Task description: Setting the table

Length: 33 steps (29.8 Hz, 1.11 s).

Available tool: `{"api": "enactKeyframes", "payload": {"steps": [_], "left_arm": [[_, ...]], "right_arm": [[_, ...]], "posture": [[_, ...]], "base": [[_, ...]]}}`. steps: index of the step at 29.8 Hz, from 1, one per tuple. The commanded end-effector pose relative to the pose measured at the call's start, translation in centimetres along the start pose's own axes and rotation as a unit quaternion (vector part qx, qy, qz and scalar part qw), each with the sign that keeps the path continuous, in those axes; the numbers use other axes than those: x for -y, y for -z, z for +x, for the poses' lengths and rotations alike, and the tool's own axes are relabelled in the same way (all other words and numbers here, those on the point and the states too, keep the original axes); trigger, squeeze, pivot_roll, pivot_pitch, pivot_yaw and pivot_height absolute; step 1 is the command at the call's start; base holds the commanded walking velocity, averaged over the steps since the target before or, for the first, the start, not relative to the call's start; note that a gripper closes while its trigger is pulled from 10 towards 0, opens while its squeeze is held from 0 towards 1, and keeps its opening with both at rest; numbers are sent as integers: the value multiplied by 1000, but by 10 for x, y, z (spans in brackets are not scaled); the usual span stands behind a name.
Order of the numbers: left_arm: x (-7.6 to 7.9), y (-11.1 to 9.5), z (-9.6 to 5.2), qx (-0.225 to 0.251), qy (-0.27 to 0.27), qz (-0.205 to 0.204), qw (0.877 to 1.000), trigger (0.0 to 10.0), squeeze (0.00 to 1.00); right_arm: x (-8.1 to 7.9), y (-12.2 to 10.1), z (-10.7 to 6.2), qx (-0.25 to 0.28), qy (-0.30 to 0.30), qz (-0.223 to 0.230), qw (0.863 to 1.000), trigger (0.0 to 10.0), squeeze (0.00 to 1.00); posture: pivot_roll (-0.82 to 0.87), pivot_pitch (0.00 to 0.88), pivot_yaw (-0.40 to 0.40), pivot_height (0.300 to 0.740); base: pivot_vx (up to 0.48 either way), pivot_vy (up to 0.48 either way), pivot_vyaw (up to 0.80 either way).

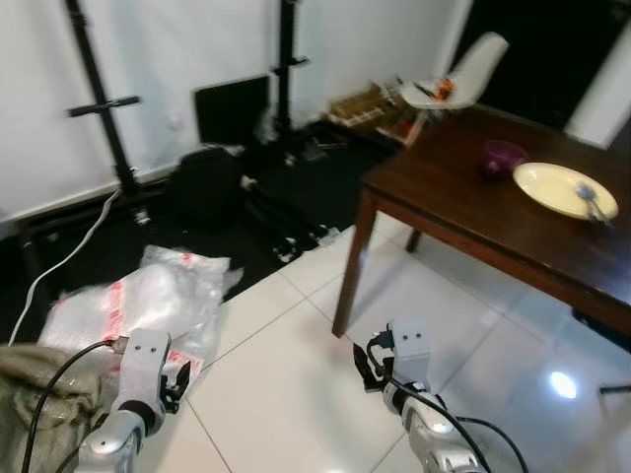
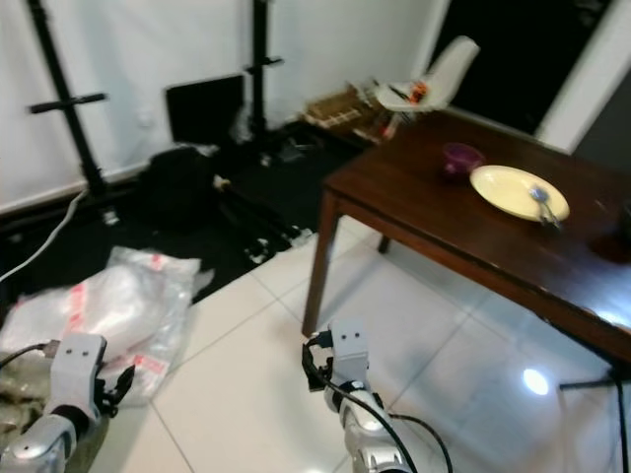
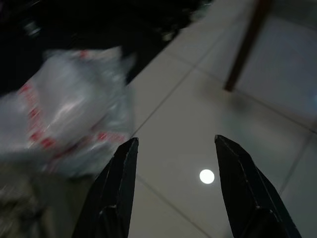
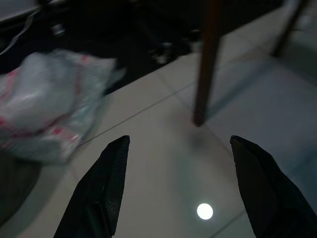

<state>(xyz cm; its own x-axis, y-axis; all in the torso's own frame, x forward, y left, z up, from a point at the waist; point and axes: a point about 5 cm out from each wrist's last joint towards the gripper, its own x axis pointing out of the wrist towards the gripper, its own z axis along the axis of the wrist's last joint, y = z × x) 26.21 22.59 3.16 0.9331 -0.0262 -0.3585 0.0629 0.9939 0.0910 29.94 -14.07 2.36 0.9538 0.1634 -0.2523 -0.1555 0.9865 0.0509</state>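
Dark wood made up the bench [image 1: 463, 187], and on it lay part of the setting: a pale yellow plate [image 1: 564, 188] with a spoon [image 1: 590, 201] resting in it, and just beside the plate, toward the far corner, a small purple bowl [image 1: 502, 155]. A white chair [image 1: 463, 74] stood at the far end of the bench, carrying some small things too blurred to name.

Both arms hung low over the white tiled floor [image 1: 296, 384], well short of the bench. The left claw [image 3: 171, 163] was released and held nothing; the right claw [image 4: 178, 163] was likewise released and empty, pointing toward the near bench leg [image 4: 204, 64].

By my judgement the robot was between fetches, walking with nothing in hand. The next move would call for finding another piece of tableware and bringing it to the bench.

Left of the bench a crumpled clear plastic bag [image 1: 148, 301] lay on the floor, with black stands [image 1: 104, 103], cables and a dark bag [image 1: 207, 182] beyond it; these could snag a careless step.
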Motion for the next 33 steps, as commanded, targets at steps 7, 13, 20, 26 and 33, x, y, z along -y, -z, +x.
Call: {"api": "enactKeyframes", "payload": {"steps": [7, 13, 20, 26, 33], "left_arm": [[9, -24, 3, 49, 18, 22, 998, 10000, 0], [13, -58, 7, 109, 23, 32, 993, 10000, 0], [18, -109, 11, 194, 23, 32, 980, 10000, 0], [24, -121, 9, 211, 35, 37, 976, 10000, 0], [25, -117, 8, 203, 37, 37, 978, 10000, 0]], "right_arm": [[5, -46, 8, 102, 24, 36, 994, 10000, 0], [8, -86, 10, 184, 40, 74, 979, 10000, 0], [5, -117, 9, 239, 32, 91, 966, 10000, 0], [4, -110, 7, 222, 30, 92, 970, 10000, 0], [6, -108, 6, 213, 32, 83, 973, 10000, 0]], "posture": [[2, 0, 53, 740], [0, 0, 55, 740], [-1, 0, 53, 740], [-2, 1, 55, 740], [-7, 1, 52, 740]], "base": [[0, 0, -800], [0, 0, -800], [274, 0, -343], [480, 0, -744], [480, 0, -790]]}}
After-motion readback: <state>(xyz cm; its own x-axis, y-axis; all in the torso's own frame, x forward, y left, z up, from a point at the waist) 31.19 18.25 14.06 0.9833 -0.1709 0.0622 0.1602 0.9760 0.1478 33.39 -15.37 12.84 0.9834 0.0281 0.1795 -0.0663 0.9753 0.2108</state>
